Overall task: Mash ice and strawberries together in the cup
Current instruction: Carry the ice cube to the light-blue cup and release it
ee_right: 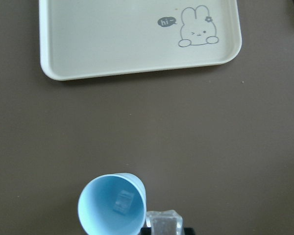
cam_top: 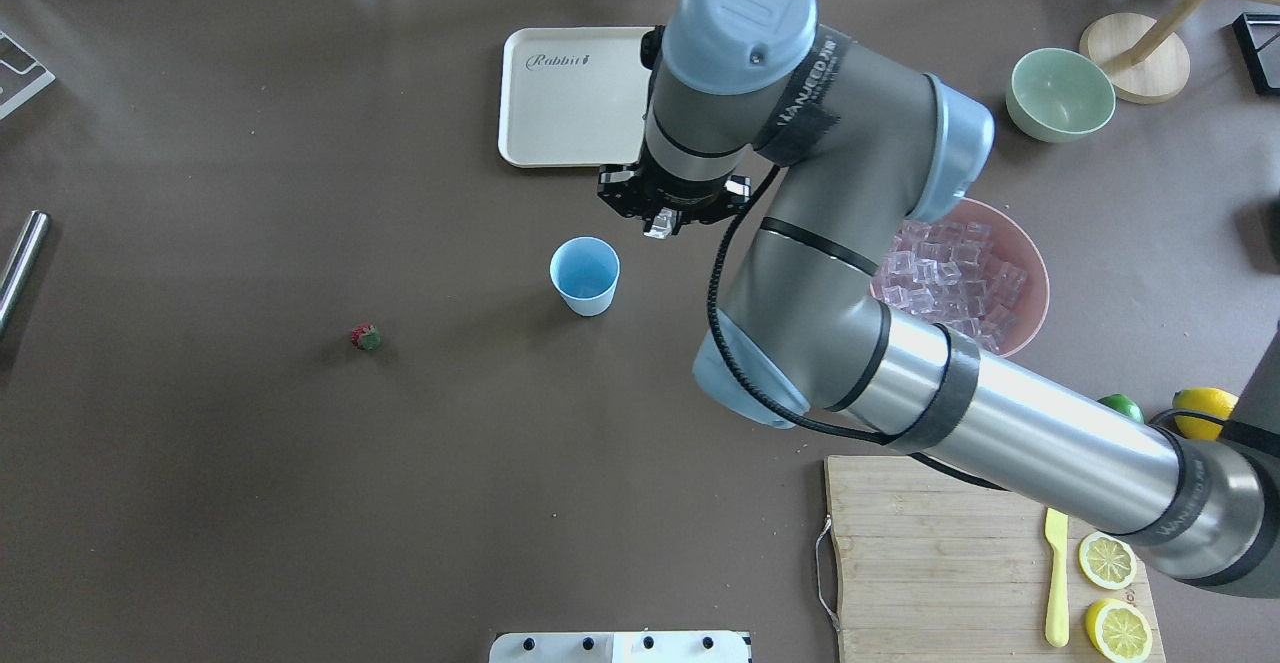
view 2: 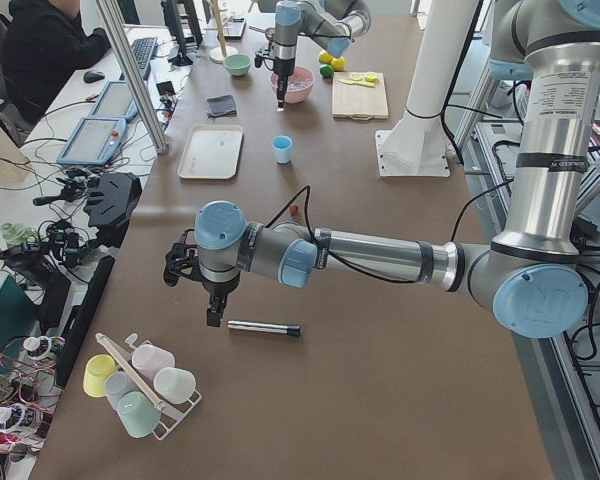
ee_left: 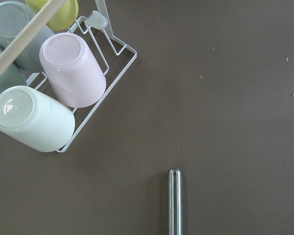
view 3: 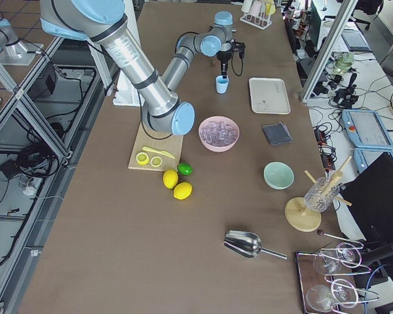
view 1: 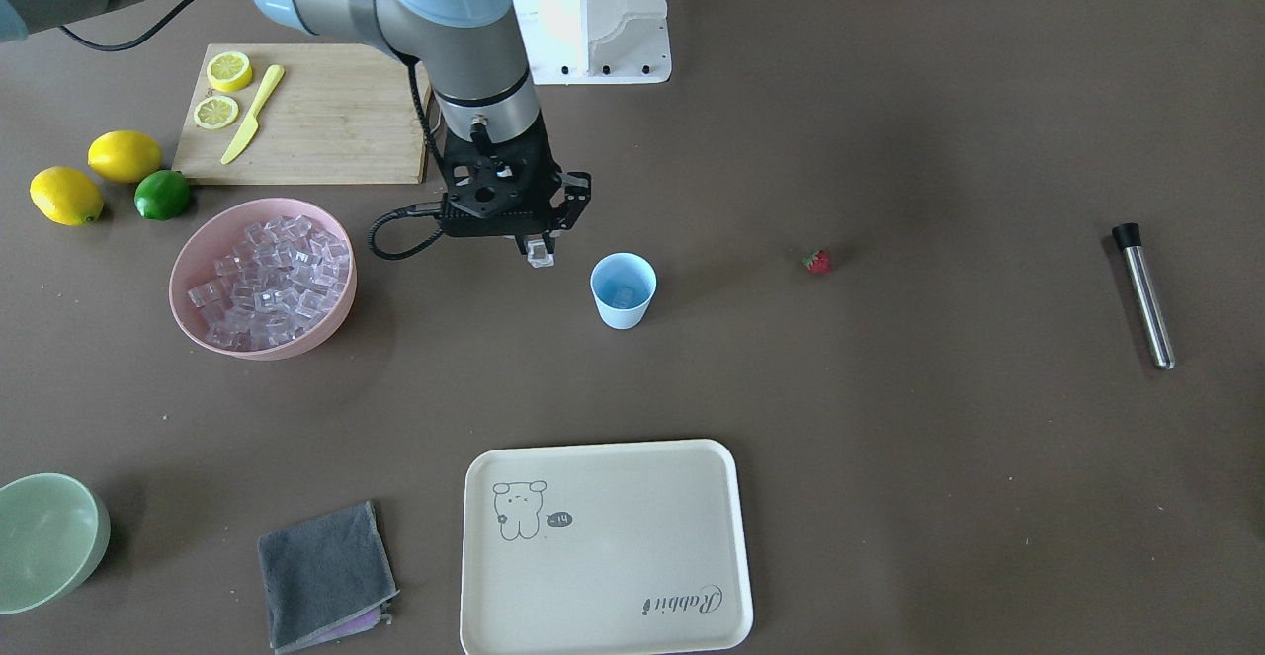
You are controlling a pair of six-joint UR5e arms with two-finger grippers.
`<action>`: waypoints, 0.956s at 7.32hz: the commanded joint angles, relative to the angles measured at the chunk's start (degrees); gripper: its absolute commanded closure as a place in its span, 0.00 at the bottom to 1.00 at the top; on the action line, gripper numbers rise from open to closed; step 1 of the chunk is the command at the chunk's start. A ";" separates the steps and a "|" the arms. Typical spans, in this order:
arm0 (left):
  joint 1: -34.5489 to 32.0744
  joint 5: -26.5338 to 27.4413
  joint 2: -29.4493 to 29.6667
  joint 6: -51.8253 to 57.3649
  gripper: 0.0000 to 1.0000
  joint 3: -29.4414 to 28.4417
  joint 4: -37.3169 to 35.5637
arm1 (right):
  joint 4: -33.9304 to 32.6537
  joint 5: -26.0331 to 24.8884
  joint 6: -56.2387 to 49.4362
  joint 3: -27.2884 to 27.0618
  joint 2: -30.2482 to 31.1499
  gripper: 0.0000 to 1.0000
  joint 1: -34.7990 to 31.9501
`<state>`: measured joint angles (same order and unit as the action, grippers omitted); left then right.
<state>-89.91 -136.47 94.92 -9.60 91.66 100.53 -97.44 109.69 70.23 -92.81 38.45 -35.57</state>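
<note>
Far left, the left gripper [view 2: 212,315] hung near a metal rod [view 2: 263,328]; apart or together could not be told. The strawberry [cam_top: 365,337] lay on the surface [cam_top: 250,493], well left of the upright cup [cam_top: 585,278], which held one ice cube [ee_right: 122,201]. Just right of the cup, the raised right gripper [cam_top: 662,224] was clamped on a second ice cube [view 1: 540,253], a pink bowl [view 1: 277,349] of ice [view 1: 267,280] farther right.

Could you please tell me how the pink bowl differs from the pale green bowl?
The pink bowl holds many ice cubes; the green bowl looks empty. The pink bowl is also wider than the green bowl. Both are round, plain and upright.
</note>
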 commanded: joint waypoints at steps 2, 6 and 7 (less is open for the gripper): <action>0.00 -0.02 0.18 0.02 0.02 -0.08 -0.07 | 0.75 -3.61 1.85 7.20 -5.85 0.96 3.05; 0.18 0.07 0.26 0.02 0.02 -0.43 0.02 | 0.93 -3.61 2.54 6.33 -4.36 0.00 3.05; 0.27 0.07 0.35 0.02 0.02 -0.61 0.02 | 0.93 -3.61 2.54 5.45 -3.83 0.00 3.05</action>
<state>-89.76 -136.41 95.21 -9.58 91.18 100.54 -96.52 106.09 72.62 -86.44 33.98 -32.55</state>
